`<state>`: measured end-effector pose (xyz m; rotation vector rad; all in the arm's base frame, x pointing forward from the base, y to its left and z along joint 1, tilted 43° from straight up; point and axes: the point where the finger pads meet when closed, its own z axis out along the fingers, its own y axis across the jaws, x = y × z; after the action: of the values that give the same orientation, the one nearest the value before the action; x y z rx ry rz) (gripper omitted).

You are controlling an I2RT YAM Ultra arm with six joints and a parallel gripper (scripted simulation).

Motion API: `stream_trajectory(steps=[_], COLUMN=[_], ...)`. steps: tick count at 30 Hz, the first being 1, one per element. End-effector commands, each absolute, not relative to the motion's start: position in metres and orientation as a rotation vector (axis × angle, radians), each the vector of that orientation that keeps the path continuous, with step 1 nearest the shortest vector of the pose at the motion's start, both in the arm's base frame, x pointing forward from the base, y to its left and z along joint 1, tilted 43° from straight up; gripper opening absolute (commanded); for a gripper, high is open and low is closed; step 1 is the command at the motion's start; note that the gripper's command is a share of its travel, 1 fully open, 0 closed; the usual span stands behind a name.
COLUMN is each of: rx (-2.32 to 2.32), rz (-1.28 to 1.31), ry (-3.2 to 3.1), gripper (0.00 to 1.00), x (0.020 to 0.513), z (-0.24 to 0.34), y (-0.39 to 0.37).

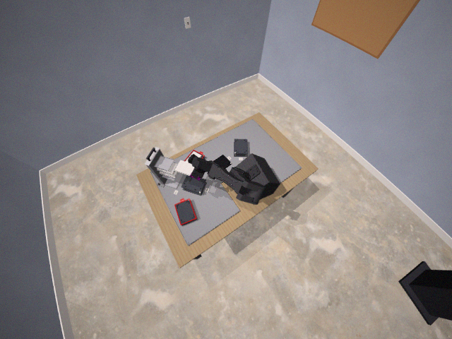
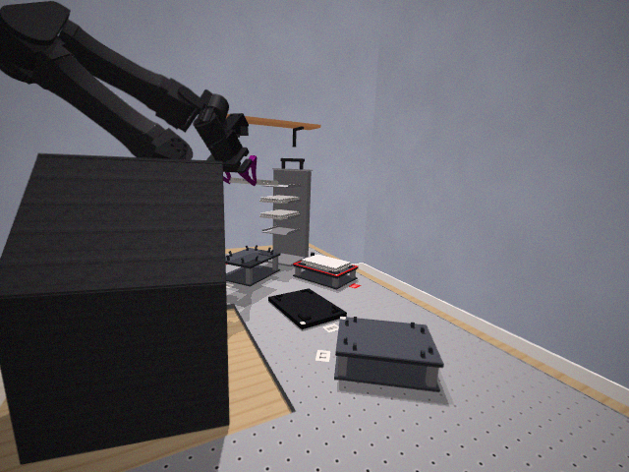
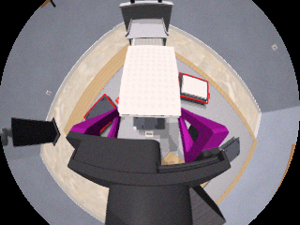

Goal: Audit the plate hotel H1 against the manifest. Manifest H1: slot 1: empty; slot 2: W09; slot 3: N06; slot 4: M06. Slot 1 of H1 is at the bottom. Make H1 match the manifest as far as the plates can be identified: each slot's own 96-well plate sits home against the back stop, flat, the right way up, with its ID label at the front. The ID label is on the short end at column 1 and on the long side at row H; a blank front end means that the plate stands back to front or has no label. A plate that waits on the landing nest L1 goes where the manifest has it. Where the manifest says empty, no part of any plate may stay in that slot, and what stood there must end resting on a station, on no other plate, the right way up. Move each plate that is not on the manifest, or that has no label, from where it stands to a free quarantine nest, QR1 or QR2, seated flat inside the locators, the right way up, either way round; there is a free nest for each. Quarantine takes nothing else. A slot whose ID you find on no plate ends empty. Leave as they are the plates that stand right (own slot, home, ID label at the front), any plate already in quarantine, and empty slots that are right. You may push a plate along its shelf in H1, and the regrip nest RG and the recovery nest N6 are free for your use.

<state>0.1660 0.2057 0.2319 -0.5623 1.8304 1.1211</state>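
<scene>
Plate (image 3: pixel 149 82) sits level betw. my hand's (image 3: pixel 150 127) purple fingers, spread wide because they clamp it across its width at the near end. Far end points into H1 (image 2: pixel 300 203) at top-shelf height, slot 4. Most of it hangs out front of the shelf, so I judge I'm carrying it, not just straddling it. Kept flat and square to the opening so it can slide on the shelf w/o catching. Label unreadable. Another plate fills one red nest (image 2: pixel 348 271) on the tabletop (image 2: pixel 457 416).
</scene>
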Motion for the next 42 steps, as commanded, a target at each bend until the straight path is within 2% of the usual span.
stream_trajectory(steps=[1, 42], rx=[-0.559, -0.556], rz=[1.118, 1.116], ry=[1.762, 1.761], gripper=[0.85, 0.85], x=[0.173, 0.197], z=[0.259, 0.277], y=[0.210, 0.229])
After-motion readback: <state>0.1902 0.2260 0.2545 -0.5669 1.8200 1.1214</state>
